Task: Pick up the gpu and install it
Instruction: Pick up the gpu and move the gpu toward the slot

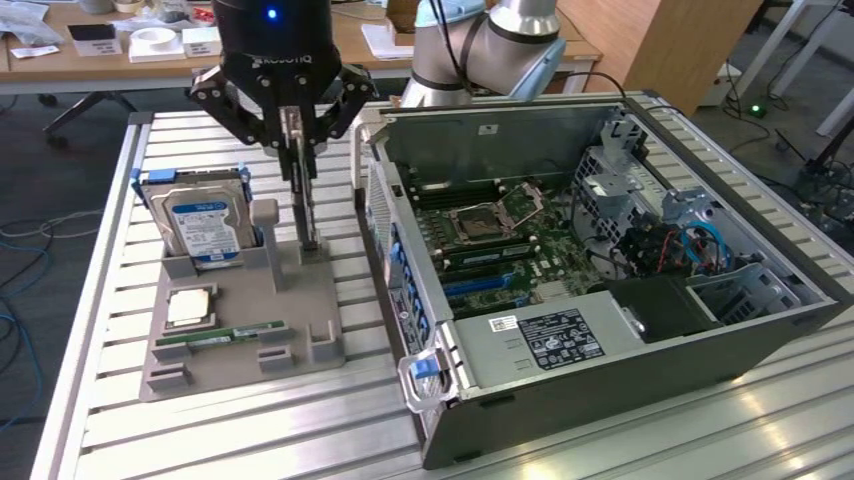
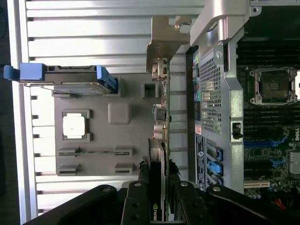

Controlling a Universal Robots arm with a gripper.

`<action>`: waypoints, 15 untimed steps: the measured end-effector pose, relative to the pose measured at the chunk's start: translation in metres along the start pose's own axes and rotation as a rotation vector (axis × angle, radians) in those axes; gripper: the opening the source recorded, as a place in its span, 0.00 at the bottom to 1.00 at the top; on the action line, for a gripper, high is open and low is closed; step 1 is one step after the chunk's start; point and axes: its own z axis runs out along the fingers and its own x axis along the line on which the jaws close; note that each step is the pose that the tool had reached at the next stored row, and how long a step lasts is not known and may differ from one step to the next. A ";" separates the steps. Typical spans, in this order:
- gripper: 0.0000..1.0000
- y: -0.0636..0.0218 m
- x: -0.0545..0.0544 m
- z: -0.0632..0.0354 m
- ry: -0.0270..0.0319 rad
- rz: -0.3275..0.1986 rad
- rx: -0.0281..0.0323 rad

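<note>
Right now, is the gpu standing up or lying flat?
Standing up: the gpu stands on edge at the gray holder, with the fingers closed on its top.

You have a slatted metal table point(image 1: 200, 440) under the gripper point(image 1: 299, 155). Behind the gripper there is a wooden desk point(image 1: 80, 65), with a chair base point(image 1: 80, 108) below it on dark floor point(image 1: 40, 180). A wooden cabinet point(image 1: 667, 40) stands well off the gripper, toward the exterior view's right.

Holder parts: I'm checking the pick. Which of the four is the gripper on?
The gpu, the thin card standing on edge between the fingers of the gripper. The hard drive, processor and RAM stick sit apart, untouched.
</note>
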 end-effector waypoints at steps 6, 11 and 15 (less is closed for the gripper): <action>0.26 0.0006 0.000 -0.0119 -0.0001 0.000 0.0000; 0.26 0.0008 0.000 -0.0183 0.0000 0.000 0.0000; 0.26 0.0009 0.000 -0.0191 -0.0001 0.000 -0.0001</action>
